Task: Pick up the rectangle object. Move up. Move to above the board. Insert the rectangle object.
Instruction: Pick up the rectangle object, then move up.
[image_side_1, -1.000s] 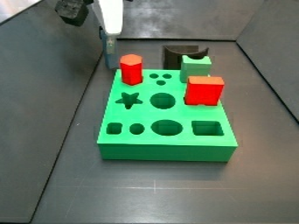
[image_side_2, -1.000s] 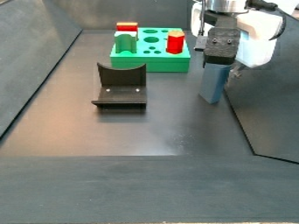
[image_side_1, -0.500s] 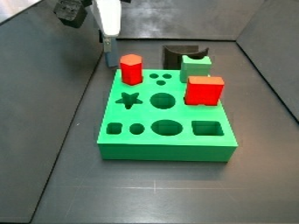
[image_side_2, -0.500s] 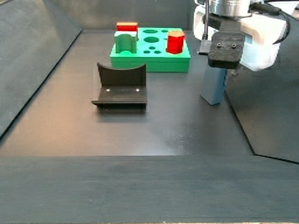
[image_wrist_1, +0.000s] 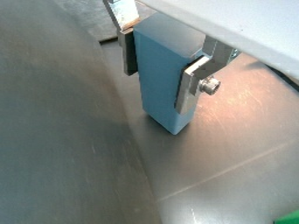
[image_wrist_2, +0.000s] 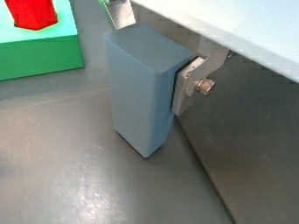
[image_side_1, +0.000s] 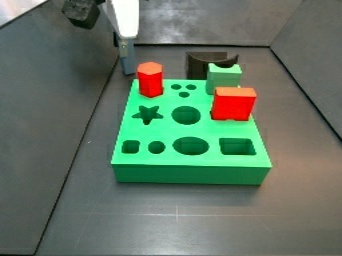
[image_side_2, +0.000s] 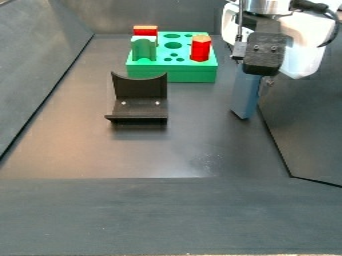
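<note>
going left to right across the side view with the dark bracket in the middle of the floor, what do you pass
fixture → board → rectangle object, upright on the floor with the gripper at its top.

No readable text showing anywhere. Gripper (image_side_2: 249, 78), closing around rectangle object (image_side_2: 245, 96) off beside board (image_side_2: 175, 70), carrying no label or number.

Robot test cell in a lab, not a home/shop: dark matte floor w/ grey panel walls (image_side_2: 54, 40) sloping up round it. Fixture (image_side_2: 136, 98) stands mid-floor, green board (image_side_1: 190, 140) w/ shape cut-outs at fixture's 12 o'clock. White arm's gripper (image_side_2: 250, 72) at fixture's 3 o'clock, closed round the rectangle object (image_side_2: 245, 96) by the wall.
</note>
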